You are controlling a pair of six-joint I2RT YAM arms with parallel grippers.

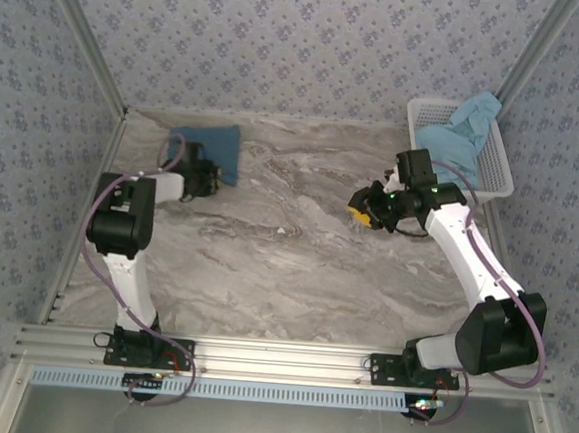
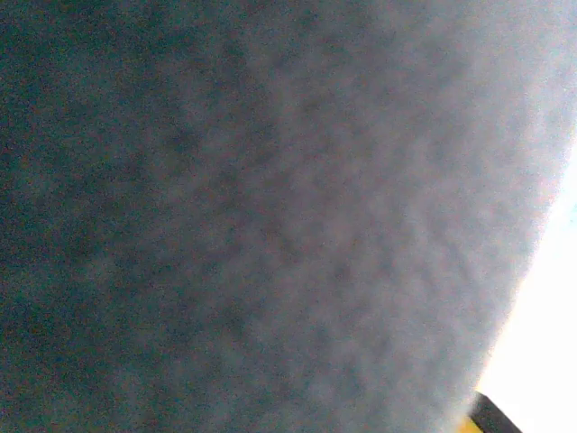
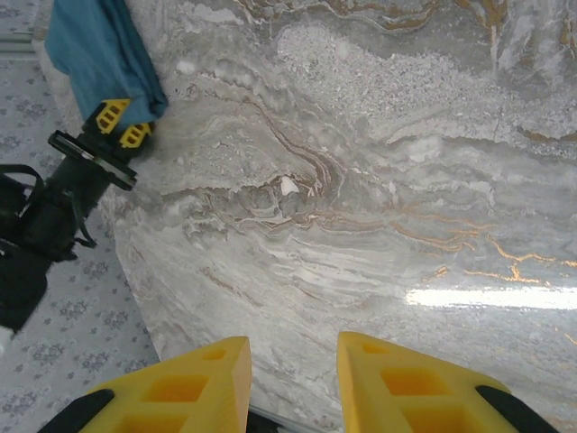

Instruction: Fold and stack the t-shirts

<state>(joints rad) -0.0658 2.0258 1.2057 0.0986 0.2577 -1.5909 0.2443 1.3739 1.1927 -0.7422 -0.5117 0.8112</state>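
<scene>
The dark teal shirt (image 1: 213,148) lies folded at the table's (image 1: 286,266) far left corner. The left gripper (image 3: 123,125) is at its edge, but you cannot tell if it pinches. The sky-blue shirt (image 1: 465,130) sits in the basket (image 1: 496,171) at the far right corner. The right gripper (image 3: 293,347) is spread apart and holds nothing, over the bare middle.

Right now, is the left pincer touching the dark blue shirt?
Touching. The right wrist view shows the left pincer with its yellow tips against the edge of the dark blue shirt, with no gap.

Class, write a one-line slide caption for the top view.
Left gripper at the teal t-shirt; right gripper hovers above the marble table; sky-blue t-shirt in the basket.
</scene>
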